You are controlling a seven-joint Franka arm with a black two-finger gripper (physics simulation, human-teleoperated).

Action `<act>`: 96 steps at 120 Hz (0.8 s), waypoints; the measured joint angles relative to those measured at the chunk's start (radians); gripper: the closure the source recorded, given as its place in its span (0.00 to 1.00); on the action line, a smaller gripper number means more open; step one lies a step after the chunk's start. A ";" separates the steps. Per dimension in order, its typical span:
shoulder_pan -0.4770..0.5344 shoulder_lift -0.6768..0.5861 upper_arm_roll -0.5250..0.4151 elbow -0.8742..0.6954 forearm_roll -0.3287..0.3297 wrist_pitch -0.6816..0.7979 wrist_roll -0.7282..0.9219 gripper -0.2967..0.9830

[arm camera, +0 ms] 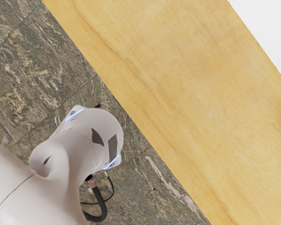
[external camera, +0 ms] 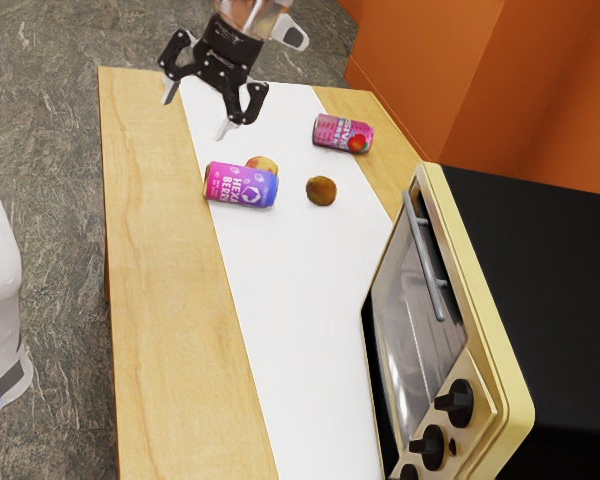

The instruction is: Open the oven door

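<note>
The gripper (external camera: pixel 195 110) is seen with its fingers spread and nothing clasped between them, raised near the end of the table (external camera: pixel 145 250) and well apart from the handle (external camera: pixel 423 256). Beyond the cans, at the exterior view's right, the oven door (external camera: pixel 405 325) is seen apparently shut, so none of the opening seems done: the handle is yet to be reached and engaged, and the door swung open.
</note>
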 joint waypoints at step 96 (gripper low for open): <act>-0.126 0.256 -0.191 0.139 -0.005 0.633 -0.894 0.23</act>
